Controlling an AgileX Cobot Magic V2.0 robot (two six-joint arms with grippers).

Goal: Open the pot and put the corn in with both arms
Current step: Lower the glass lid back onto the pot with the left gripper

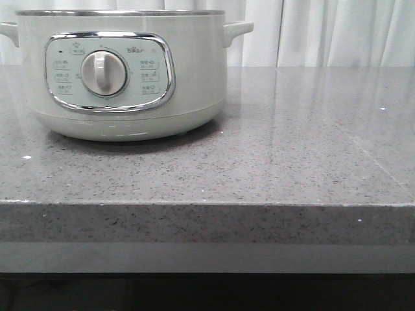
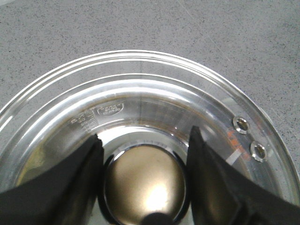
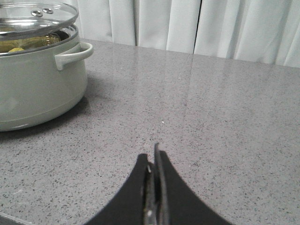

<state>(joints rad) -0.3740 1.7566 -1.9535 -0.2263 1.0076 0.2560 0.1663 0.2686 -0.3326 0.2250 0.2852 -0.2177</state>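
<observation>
While the left jaws squeeze the lid knob (image 2: pixel 144 185) between them and the right jaws sit shut and empty, the lid (image 3: pixel 35 16) hangs over the pot (image 1: pixel 123 71), so lowering it looks next.

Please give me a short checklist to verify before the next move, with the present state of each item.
1. Left gripper around the lid knob: ok, fingers on both sides.
2. Glass lid over the pot: ok, raised just above the rim.
3. Corn in pot: cannot tell; something yellow shows under the lid.
4. Right gripper empty: ok, shut on nothing.
5. Right gripper away from pot: ok, over the counter.
</observation>
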